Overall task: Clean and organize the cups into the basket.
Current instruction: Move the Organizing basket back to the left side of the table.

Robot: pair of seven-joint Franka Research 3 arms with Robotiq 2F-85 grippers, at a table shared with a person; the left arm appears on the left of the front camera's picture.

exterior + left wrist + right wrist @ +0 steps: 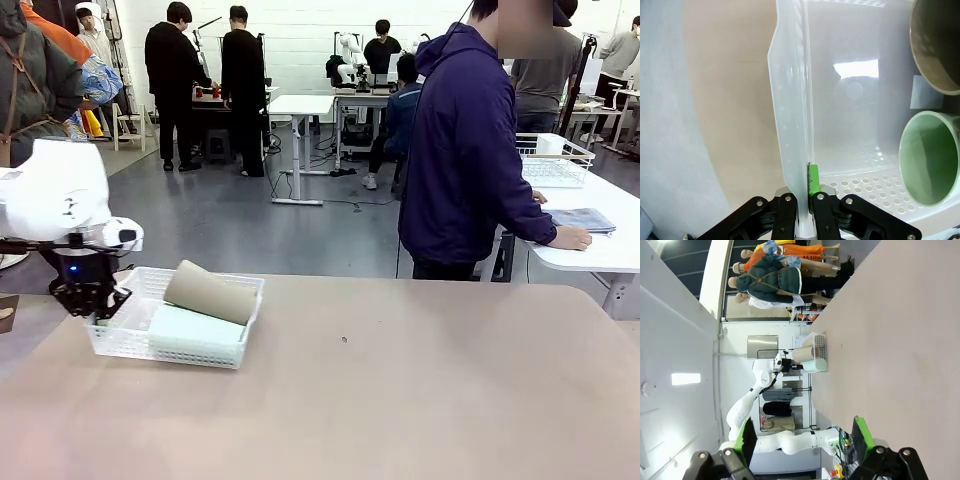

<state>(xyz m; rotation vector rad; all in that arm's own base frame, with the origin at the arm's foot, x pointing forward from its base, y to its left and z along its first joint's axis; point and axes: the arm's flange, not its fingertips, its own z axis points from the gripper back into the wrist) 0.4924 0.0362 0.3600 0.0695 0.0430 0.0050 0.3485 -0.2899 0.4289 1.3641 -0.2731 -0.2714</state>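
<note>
Already two cups lie on their sides in the basket: the brown cup rests across the top toward the far wall, and the mint green cup lies below it along the near wall, the two touching. From my left wrist I look into both open mouths, the brown cup at about two o'clock and the mint one at four o'clock, with the rest of the basket floor bare. No other cup stands on the brown table, so I judge the loading done as far as I can see; what may be left is to set the basket where it belongs and let go. My left gripper sits at the basket's nine o'clock end, and its fingers are clamped together on the basket's translucent side wall, one green pad pressed flat against the inner face. My right gripper hangs well apart from all this, its pads spread wide with nothing between them, over bare tabletop.
</note>
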